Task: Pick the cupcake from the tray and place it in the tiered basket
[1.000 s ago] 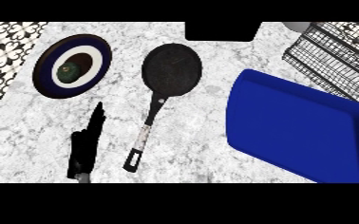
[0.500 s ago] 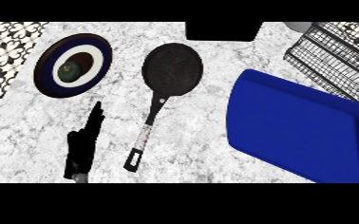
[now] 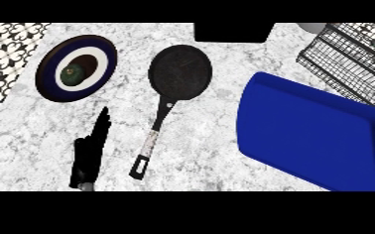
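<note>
— What did the head view show of the hands?

— Only the left hand, low at the view's left on the marble table, fingers straight, holding nothing.

— And the cupcake?

— Not visible. The blue tray looked bare; the wire tiered basket stood behind it. A frying pan lay between the tray and a plate carrying, perhaps, an avocado.

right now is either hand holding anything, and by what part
Nothing is held. The left hand is open, fingers straight, over bare counter between the plate and the frying pan's handle, touching neither. The right hand is not in view.
</note>
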